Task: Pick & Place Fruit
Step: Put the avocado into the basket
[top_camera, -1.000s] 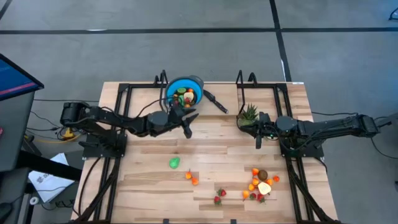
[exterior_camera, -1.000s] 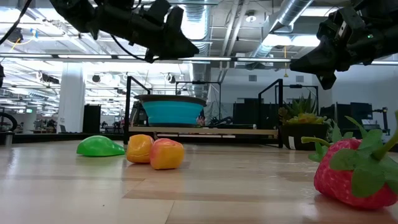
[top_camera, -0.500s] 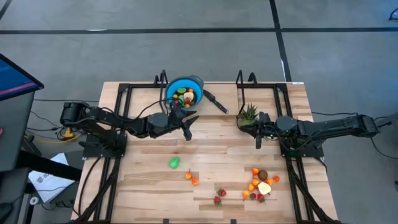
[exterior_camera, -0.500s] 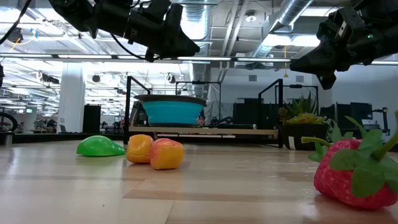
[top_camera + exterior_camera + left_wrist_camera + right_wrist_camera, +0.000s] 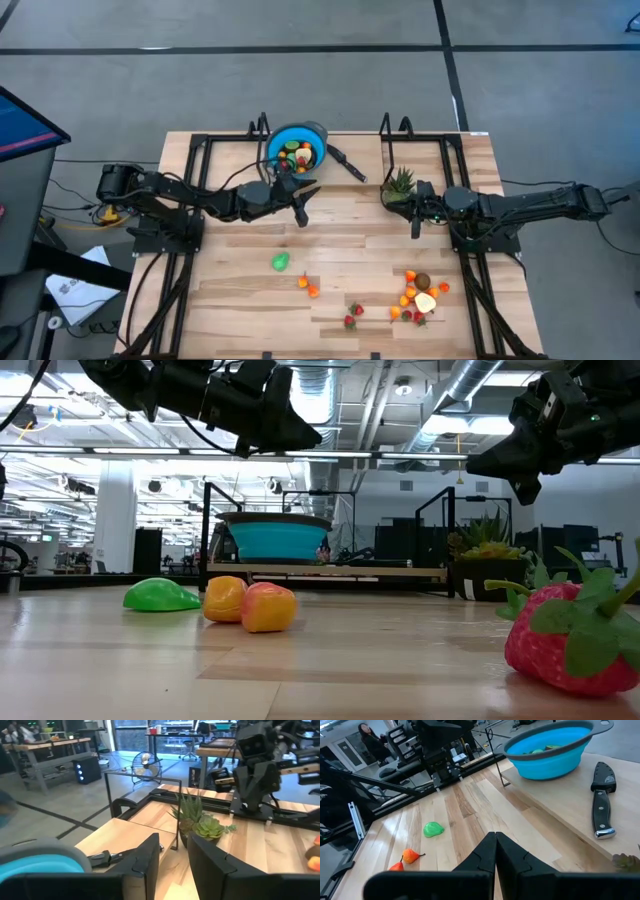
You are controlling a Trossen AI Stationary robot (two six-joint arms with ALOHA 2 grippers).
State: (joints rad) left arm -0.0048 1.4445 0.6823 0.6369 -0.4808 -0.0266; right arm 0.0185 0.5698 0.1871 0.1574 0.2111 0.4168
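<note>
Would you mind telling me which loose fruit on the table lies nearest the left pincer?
The green fruit, lying alone below the left pincer. The orange pieces lie farther down, and the big cluster sits toward the right arm.

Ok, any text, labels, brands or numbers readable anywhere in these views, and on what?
None readable.
Paper sheets on the floor left of the table: print too small to read.
Bowl, knife, both arms: no markings visible.
</note>
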